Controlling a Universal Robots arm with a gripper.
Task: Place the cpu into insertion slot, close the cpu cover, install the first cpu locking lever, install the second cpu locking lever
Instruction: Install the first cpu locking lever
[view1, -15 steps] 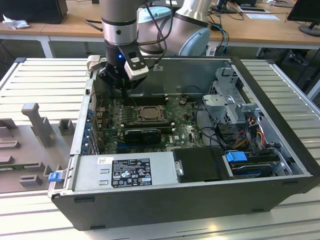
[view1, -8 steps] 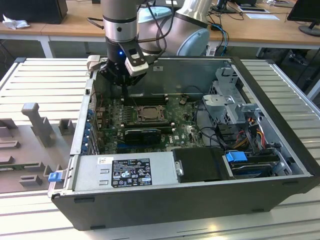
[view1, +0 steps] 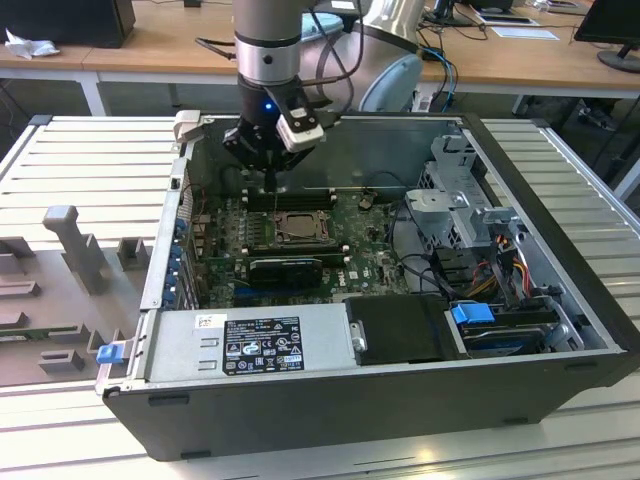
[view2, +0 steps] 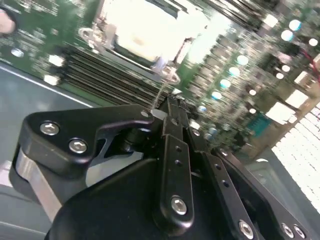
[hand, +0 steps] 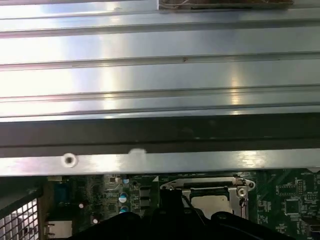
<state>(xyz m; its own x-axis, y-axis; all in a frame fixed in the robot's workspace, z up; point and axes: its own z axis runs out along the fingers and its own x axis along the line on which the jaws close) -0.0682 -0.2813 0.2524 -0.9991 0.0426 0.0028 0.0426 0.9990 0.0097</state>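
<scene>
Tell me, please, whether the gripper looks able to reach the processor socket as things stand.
Probably yes: the gripper hangs inside the open case close to the socket, and nothing stands over it.

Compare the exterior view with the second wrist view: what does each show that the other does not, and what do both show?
The exterior view adds the whole computer case, the blue tab and the desks behind. The second wrist view adds the screws on the tool. Both show the tool above the motherboard, near the insertion slot.
</scene>
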